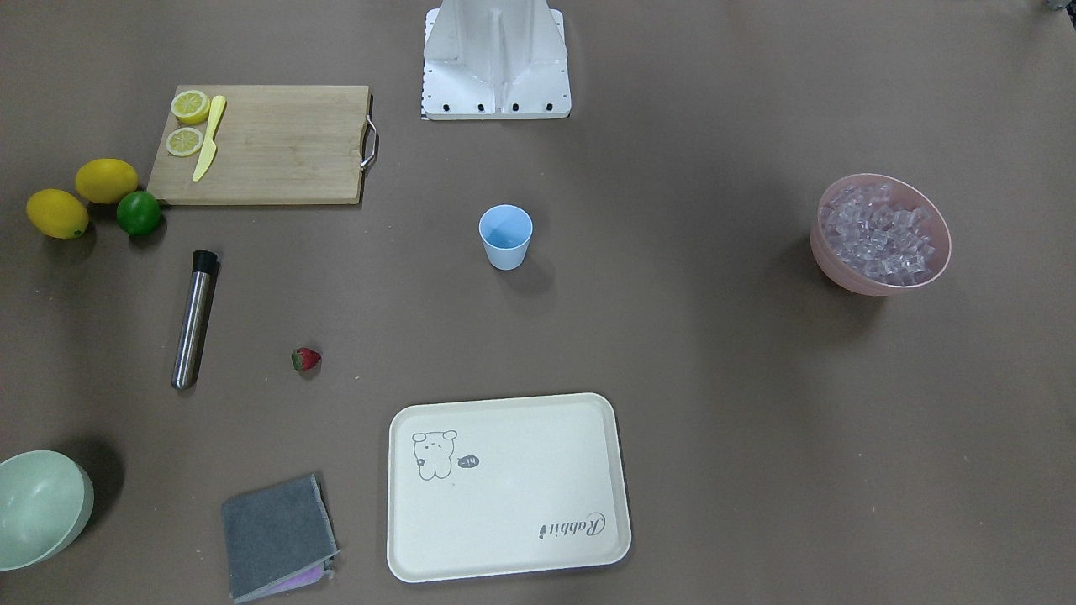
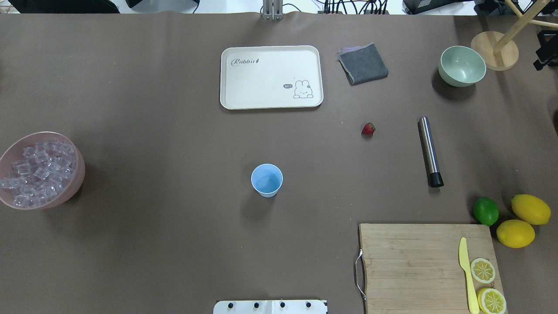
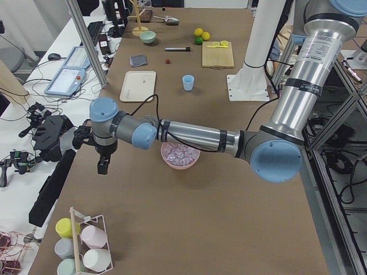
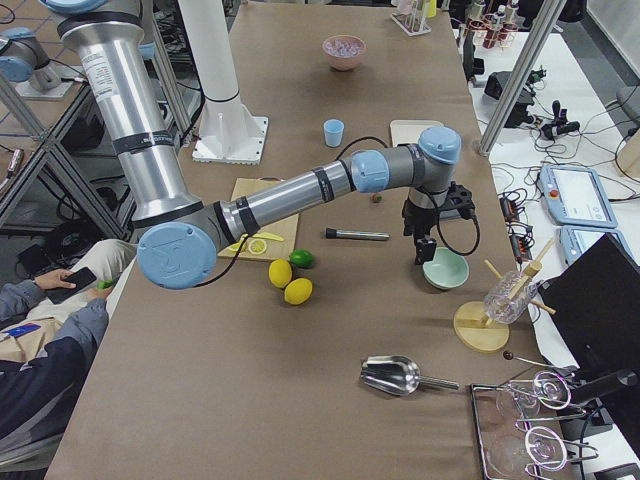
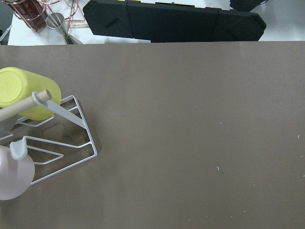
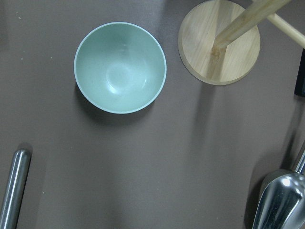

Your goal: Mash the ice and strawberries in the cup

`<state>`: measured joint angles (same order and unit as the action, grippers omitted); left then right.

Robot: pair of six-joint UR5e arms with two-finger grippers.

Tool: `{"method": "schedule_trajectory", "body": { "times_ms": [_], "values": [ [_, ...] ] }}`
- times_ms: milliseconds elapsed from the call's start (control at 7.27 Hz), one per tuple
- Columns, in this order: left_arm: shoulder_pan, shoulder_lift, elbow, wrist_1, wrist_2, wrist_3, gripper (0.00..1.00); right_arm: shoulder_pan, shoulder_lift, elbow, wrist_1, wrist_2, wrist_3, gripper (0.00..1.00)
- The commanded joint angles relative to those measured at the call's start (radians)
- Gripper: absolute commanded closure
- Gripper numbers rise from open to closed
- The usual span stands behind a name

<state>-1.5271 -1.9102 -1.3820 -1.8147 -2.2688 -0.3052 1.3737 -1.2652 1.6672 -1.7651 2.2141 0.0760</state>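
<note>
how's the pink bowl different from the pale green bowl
Colour: the round pink bowl is dusty pink, the round pale green bowl is mint.
Contents: the pink bowl is heaped with small clear ice cubes; the green bowl is empty.
Place: the pink bowl sits far to the robot's left, the green bowl far out on its right.
Both are plain and stand upright.

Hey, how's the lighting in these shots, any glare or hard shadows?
Front-facing view: soft, even light; the cup throws only a faint shadow, the green bowl a darker one. Overhead view: the background along the top edge is partly blown out white. Right wrist view: sharp, with bright glare on the metal scoop.
</note>
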Motion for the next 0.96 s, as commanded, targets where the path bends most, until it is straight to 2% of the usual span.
{"method": "schedule_trajectory", "body": {
  "times_ms": [0,688,825],
  "values": [
    [-0.004,-0.01,-0.008,0.047,0.0,0.015,0.02,0.001,-0.016,0.029,-0.001,0.002,0.013,0.0],
    [-0.015,-0.029,-0.031,0.057,0.003,0.027,0.02,0.001,-0.014,0.037,0.001,-0.005,0.034,0.0],
    [-0.016,-0.005,-0.04,0.058,0.002,0.158,0.02,-0.001,-0.013,0.037,0.001,-0.008,0.034,0.0]
  ]
}}
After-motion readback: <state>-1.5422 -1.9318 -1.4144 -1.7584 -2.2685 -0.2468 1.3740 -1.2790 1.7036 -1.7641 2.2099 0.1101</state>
